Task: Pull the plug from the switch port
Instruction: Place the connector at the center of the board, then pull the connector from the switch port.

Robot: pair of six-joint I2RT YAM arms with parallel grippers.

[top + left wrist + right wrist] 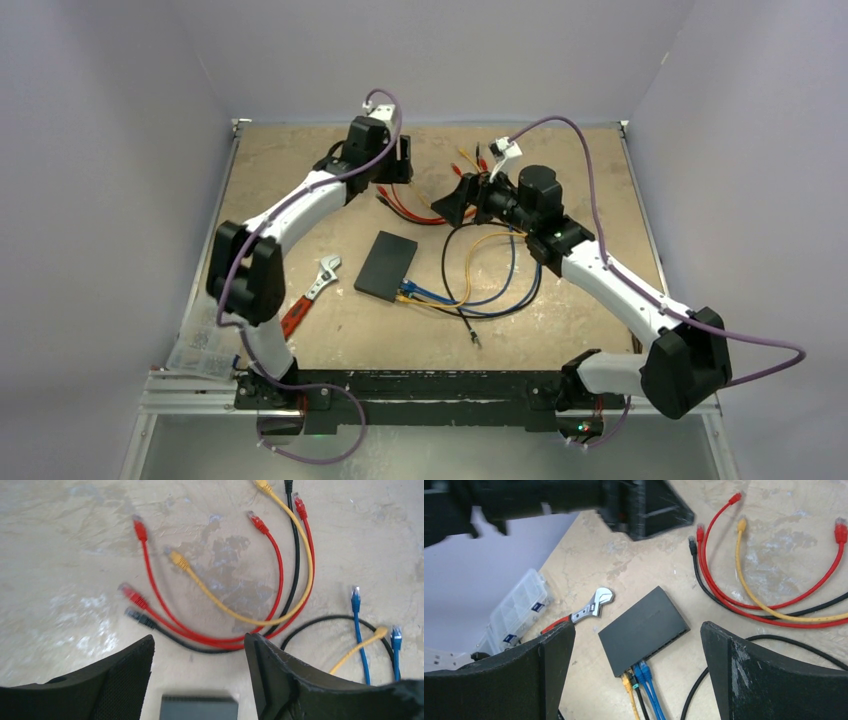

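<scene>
Switch (386,265) lay flat mid-table in the top view, with coloured cables (428,297) plugged into its near edge. The left gripper (396,172) hung beyond its far side and the right gripper (455,205) beyond its far right corner, neither touching it, and a wrench (318,284) lay just left of it. From the left wrist, the left fingers (125,675) stood spread, pinching nothing, over loose cables (235,625), red, yellow and black. From the right wrist, the right fingers (744,675) gaped wide above the switch, whose sockets held yellow, black and two blue plugs (636,676).
</scene>
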